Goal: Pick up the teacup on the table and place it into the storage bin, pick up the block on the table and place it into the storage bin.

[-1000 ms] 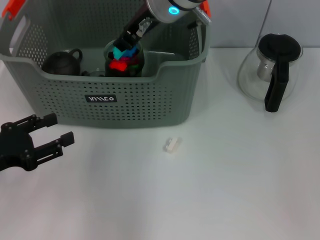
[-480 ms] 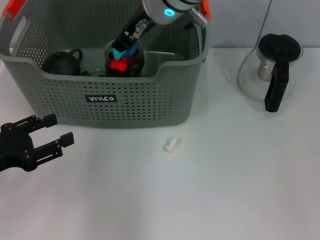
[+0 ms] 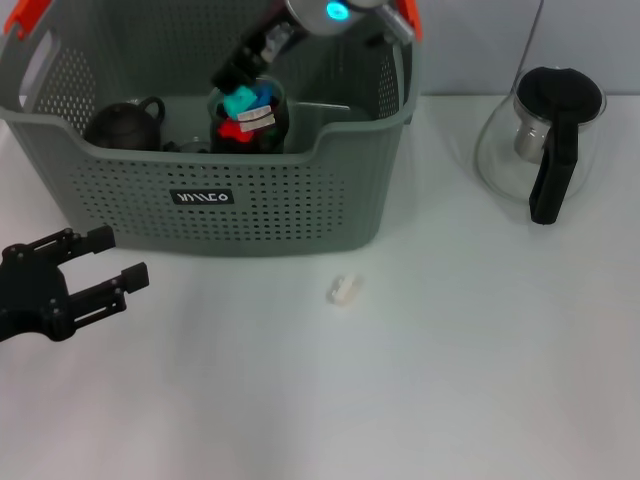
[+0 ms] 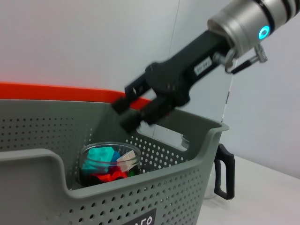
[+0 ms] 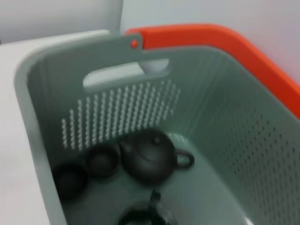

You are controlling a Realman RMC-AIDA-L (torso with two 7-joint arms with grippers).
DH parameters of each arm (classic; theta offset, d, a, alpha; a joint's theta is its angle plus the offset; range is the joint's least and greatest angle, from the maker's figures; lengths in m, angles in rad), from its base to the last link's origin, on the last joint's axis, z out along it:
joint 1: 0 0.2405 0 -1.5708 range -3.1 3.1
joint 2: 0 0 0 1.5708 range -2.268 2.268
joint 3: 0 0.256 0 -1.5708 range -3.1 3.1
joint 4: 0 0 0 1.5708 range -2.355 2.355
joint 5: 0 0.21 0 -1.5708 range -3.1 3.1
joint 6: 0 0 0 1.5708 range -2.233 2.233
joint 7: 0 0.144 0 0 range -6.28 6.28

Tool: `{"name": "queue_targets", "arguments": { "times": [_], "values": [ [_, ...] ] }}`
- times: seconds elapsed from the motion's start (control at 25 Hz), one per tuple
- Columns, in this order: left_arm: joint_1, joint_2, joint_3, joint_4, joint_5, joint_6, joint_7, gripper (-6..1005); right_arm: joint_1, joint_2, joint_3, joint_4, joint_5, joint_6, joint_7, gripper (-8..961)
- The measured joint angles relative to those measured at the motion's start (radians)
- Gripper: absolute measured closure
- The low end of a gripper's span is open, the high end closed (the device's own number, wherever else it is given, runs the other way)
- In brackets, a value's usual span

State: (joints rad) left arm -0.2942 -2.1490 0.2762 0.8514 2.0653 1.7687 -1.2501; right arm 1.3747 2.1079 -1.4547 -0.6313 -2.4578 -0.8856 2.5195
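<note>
Since a second ago my right gripper point(image 3: 232, 72) has lifted and slid toward 10 o'clock, leaving the glass cup point(image 3: 248, 115) uncovered in the storage bin point(image 3: 300, 195); left gripper point(image 3: 95, 270) unchanged.

Bin: grey-green plastic, perforated walls, rounded corners, orange handle clips, small black label on the front wall. Inside it: clear glass cup, round, packed with teal, red and blue blocks point(image 4: 105, 161); dark matte teapot point(image 5: 149, 159), squat and rounded, at 9 o'clock of the cup; two small dark teacups point(image 5: 86, 168) just beside the teapot in the right wrist view.

Right arm reaches in from 12 o'clock, slanting down over the bin's rear rim; black fingers blurred, above the cup and apart from it. I cannot tell how far they are parted.

Left gripper parked at 8 o'clock well above the white table point(image 3: 450, 380), fingers spread, holding nothing.

Small white block point(image 3: 343, 290) lies on the table just in front of the bin. Glass teapot point(image 3: 540, 140), black lid and handle, at 2 o'clock, well apart
</note>
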Motion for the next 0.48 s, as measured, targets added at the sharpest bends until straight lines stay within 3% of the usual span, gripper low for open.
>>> {"name": "queue_targets", "arguments": {
  "times": [0.16,0.32,0.48],
  "values": [
    [0.000,0.000,0.000,0.000,-0.001,0.001,0.000,305,-0.134,-0.007,0.007,-0.262,0.097,-0.068,-0.038,332],
    [-0.002,0.002,0.000,0.000,-0.001,0.000,0.000,306,-0.356,-0.010,0.064,-0.589,0.292,-0.164,-0.152,333],
    [-0.005,0.005,0.000,0.000,-0.001,-0.005,0.000,306,-0.572,-0.012,0.169,-0.754,0.578,-0.329,-0.324,335]
  ]
}}
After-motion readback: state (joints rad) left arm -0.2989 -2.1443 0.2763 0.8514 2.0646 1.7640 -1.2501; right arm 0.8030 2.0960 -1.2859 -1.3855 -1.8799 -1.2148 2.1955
